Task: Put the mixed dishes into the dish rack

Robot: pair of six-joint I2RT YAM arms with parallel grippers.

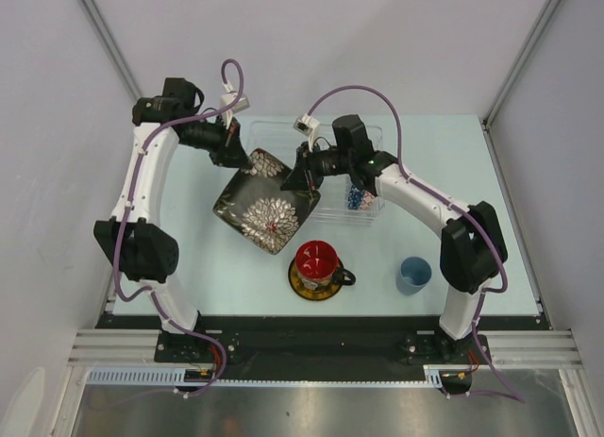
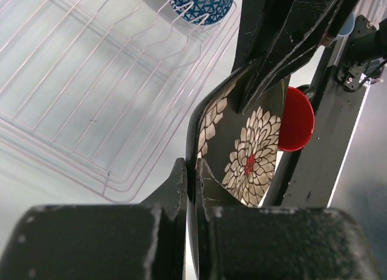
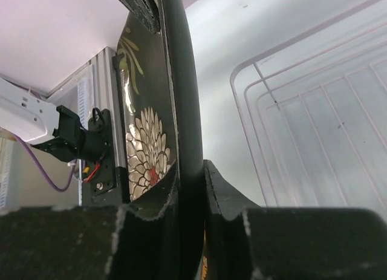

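I am pinching the black square floral plate (image 1: pixel 267 209) with left hand (image 2: pixel 190 171) and right hand (image 3: pixel 188 171); next, I judge, standing it in the clear plastic dish rack (image 1: pixel 376 133)

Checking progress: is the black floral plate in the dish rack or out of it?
Out. The black floral plate is pinched at the edge by the left gripper and right gripper, beside the dish rack.

A pale blue table (image 1: pixel 236 278) (grey walls (image 1: pixel 38 126) around) meets an aluminium rail (image 1: pixel 321 347).
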